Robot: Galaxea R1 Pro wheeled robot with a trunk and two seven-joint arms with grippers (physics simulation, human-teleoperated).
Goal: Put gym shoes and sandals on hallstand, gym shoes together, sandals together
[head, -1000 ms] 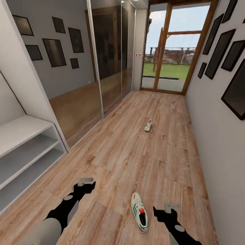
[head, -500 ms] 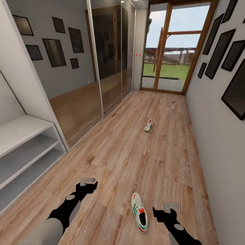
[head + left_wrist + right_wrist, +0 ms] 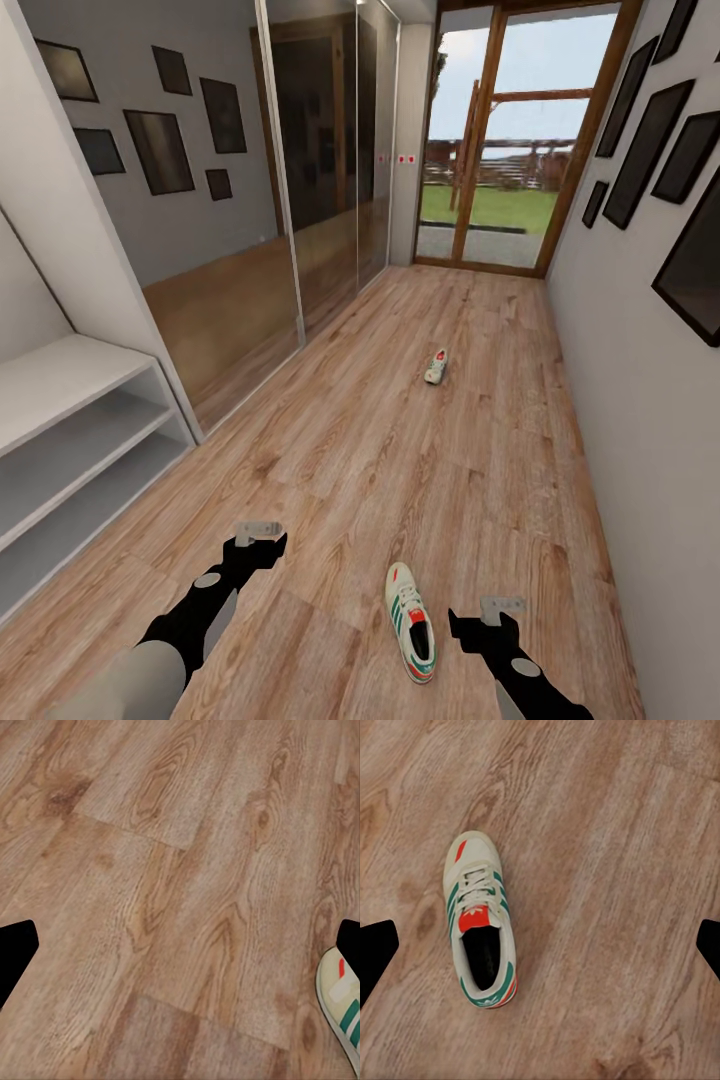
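right gripper [image 3: 487, 612]: fingers spread wide, holding nothing, above the corridor floor [image 3: 330, 470] just beside the near gym shoe [image 3: 410, 635] | left gripper [image 3: 257, 533]: also spread wide, empty | near gym shoe: flat on floor between both grippers | far gym shoe [image 3: 436, 366]: on floor, well apart, toward the glass door [image 3: 495, 140] | hallstand [image 3: 70, 440]: at left wall, shelves bare

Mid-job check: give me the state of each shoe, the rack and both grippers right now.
Near gym shoe: upright on the corridor floor, between the grippers, ungrasped.
Far gym shoe: on the floor, down the corridor.
Hallstand: the shelves in view hold no shoes.
Left gripper: open, holding nothing.
Right gripper: open, holding nothing.
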